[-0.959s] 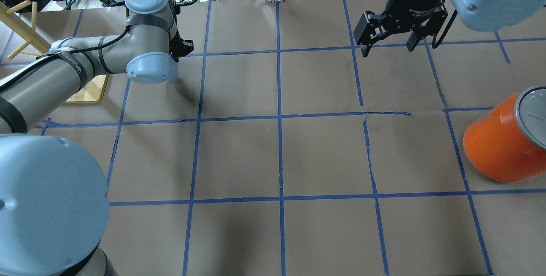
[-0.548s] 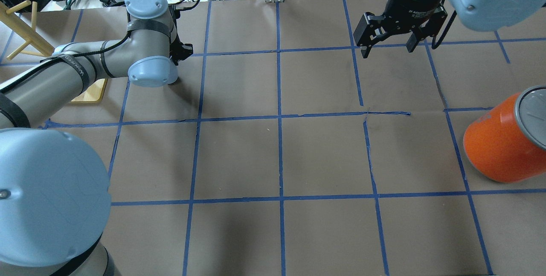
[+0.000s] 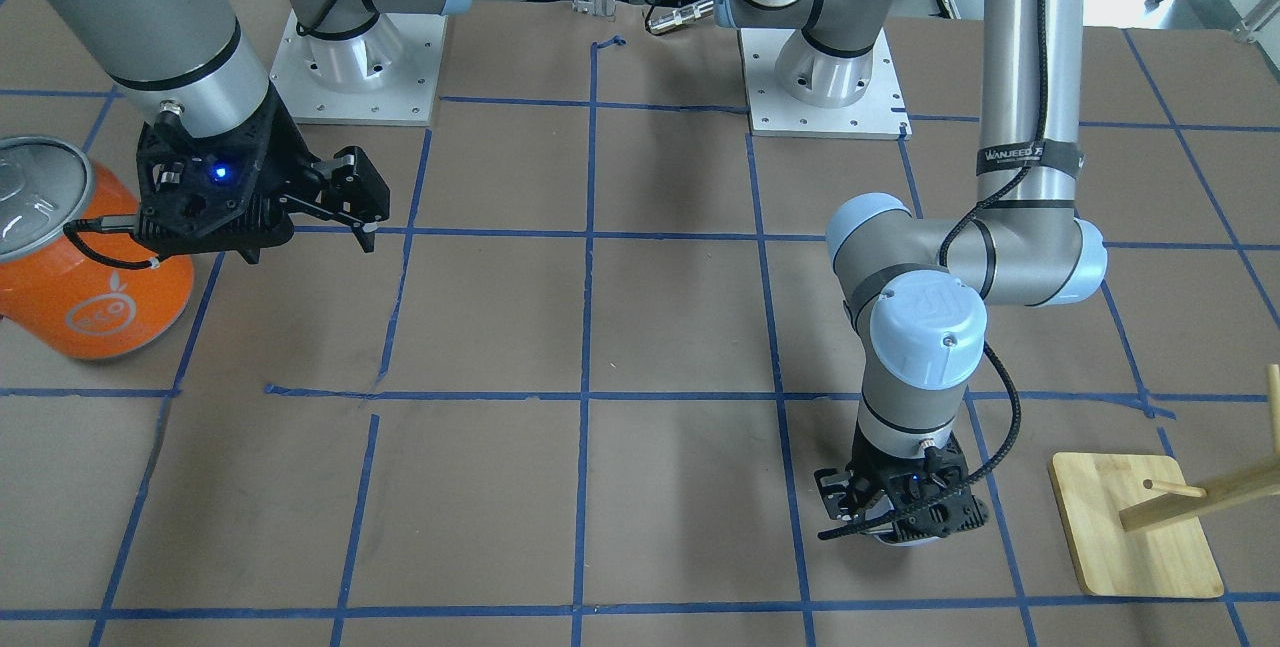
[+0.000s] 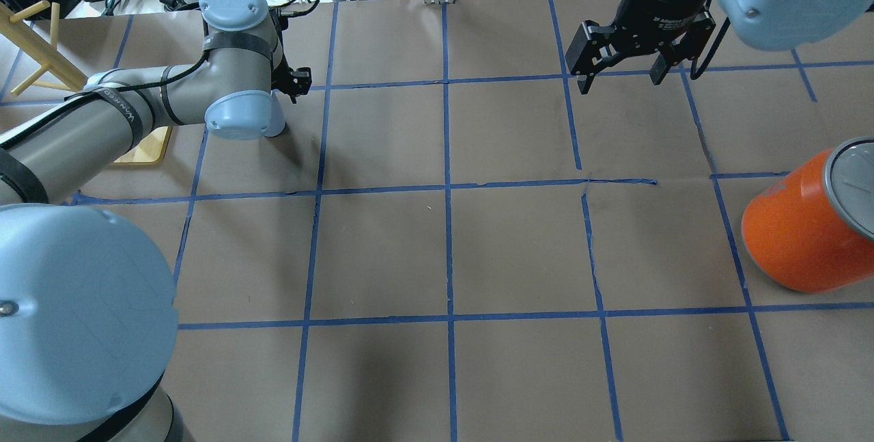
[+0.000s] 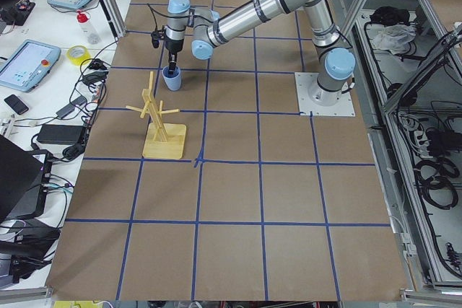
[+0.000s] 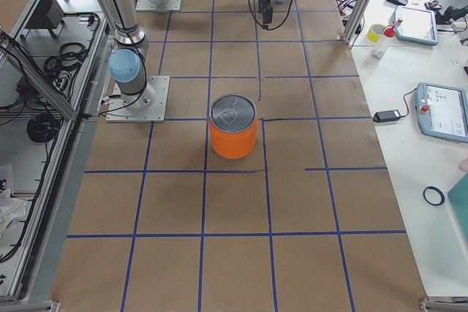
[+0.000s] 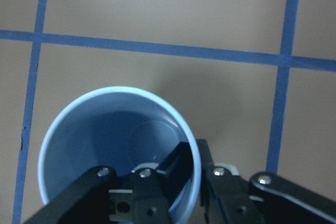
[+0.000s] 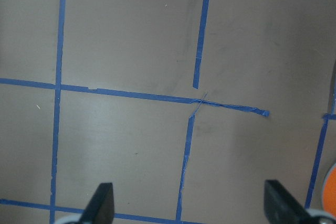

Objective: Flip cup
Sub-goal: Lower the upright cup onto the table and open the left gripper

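The cup (image 7: 105, 140) is a small pale blue tumbler standing upright on the brown table, mouth up. It also shows in the exterior left view (image 5: 172, 79), and as a sliver under the gripper in the front-facing view (image 3: 905, 539). My left gripper (image 7: 194, 163) points straight down on its rim, one finger inside and one outside, opening around the wall; it also shows in the front-facing view (image 3: 900, 512). My right gripper (image 4: 621, 78) hangs open and empty above the table, far from the cup, and shows in its wrist view (image 8: 190, 208).
A big orange can (image 4: 806, 230) with a silver lid stands well in from the table edge on my right side. A wooden peg rack on a square base (image 3: 1130, 527) stands beside the cup. Cables and gear lie past the far edge.
My left wrist has stayed nearly still over the cup's spot. The right gripper has stayed open and nearly still.
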You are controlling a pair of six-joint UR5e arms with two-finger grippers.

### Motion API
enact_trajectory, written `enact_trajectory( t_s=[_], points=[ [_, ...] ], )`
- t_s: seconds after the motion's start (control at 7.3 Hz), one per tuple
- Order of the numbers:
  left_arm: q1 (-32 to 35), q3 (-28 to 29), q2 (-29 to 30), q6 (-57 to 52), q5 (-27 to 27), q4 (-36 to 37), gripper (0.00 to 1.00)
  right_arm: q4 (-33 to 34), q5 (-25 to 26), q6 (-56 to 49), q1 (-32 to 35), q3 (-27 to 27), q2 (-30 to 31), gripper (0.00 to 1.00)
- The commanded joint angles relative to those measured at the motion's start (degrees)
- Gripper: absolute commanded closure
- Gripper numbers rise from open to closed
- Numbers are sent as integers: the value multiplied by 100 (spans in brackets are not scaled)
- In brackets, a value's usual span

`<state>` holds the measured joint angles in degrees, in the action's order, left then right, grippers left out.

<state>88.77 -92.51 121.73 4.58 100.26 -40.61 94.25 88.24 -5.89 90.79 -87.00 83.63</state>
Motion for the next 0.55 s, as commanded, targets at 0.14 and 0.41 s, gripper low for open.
enact_trajectory(
  t_s=[0.14, 0.41],
  points=[
    [-9, 76, -533, -115, -7, -96, 0, -12, -17, 43, 0, -1, 4, 0],
    [61, 145, -1086, -63, -24, -848, 0, -12, -18, 61, 0, -1, 4, 0]
  ],
)
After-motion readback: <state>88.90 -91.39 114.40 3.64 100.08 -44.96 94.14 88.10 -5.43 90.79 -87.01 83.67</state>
